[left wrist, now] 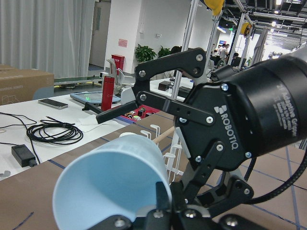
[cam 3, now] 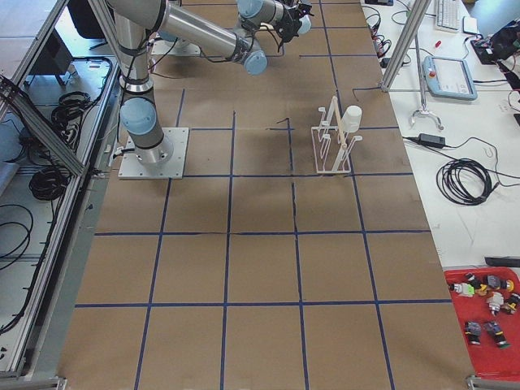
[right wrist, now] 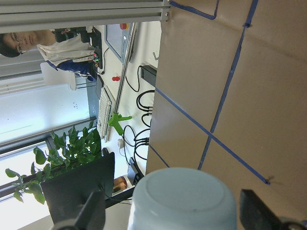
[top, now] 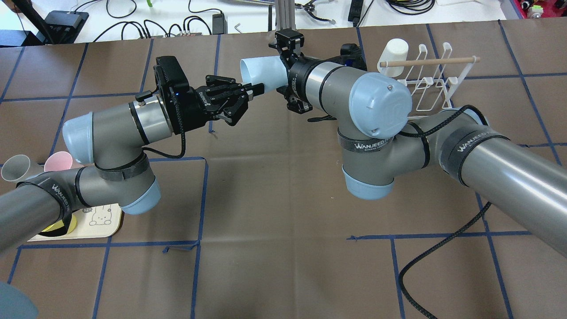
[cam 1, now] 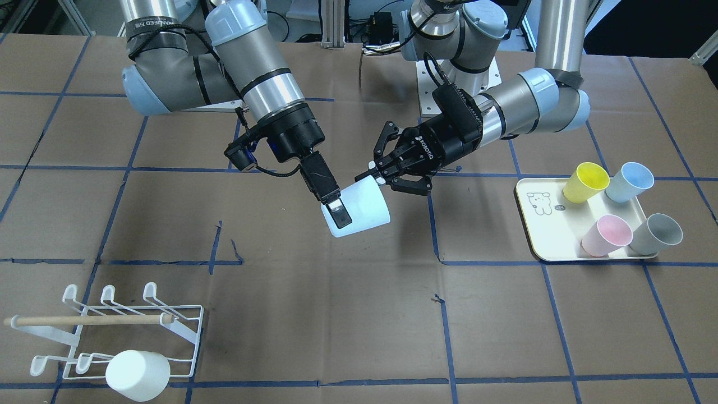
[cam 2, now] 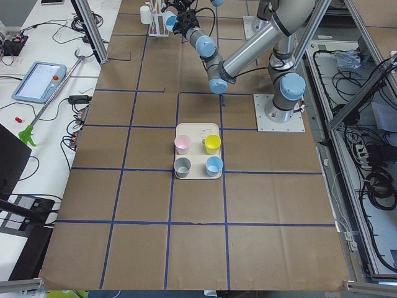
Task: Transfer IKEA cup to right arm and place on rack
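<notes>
A pale blue cup (cam 1: 364, 210) hangs in the air over the table's middle, lying on its side. My right gripper (cam 1: 336, 213) is open around it near its base; the right wrist view shows the cup's base (right wrist: 184, 201) between the two fingers. My left gripper (cam 1: 374, 173) is shut on the cup's rim, its fingers on either side of the wall in the left wrist view (left wrist: 132, 155). The cup's mouth (top: 248, 68) faces the left gripper (top: 256, 88). The white wire rack (cam 1: 112, 331) stands at the table's edge on the right arm's side.
A white cup (cam 1: 137, 375) hangs on the rack's front pegs. A cream tray (cam 1: 547, 241) on the left arm's side holds yellow (cam 1: 586, 182), blue (cam 1: 629, 182), pink (cam 1: 606, 235) and grey (cam 1: 656, 233) cups. Brown paper with blue tape lines covers the table.
</notes>
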Tool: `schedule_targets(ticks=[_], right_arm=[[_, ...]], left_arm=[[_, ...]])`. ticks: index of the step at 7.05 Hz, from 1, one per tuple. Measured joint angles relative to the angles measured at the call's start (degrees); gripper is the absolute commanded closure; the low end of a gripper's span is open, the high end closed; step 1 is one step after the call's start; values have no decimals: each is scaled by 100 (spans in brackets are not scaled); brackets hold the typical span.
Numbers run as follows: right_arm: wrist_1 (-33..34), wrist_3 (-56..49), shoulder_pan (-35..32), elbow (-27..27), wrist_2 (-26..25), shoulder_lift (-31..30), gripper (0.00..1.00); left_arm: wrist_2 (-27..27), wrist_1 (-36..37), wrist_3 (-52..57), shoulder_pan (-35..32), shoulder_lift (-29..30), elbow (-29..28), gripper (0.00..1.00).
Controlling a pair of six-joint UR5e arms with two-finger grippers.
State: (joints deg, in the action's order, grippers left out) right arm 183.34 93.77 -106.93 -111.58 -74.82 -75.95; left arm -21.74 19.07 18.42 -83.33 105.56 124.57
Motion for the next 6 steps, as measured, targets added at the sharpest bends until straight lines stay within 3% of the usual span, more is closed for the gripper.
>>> schedule_targets(ticks=[1, 4, 6], right_arm=[[0, 6, -13, 0, 2, 0, 5], [0, 11, -21, 5, 8, 7, 23], [2, 16, -21, 5, 13, 13, 47]], left_arm=[[2, 0, -5, 4, 4, 0, 97], [3, 0, -21, 10, 9, -3, 96], [5, 6, -22, 14, 15, -3, 96]])
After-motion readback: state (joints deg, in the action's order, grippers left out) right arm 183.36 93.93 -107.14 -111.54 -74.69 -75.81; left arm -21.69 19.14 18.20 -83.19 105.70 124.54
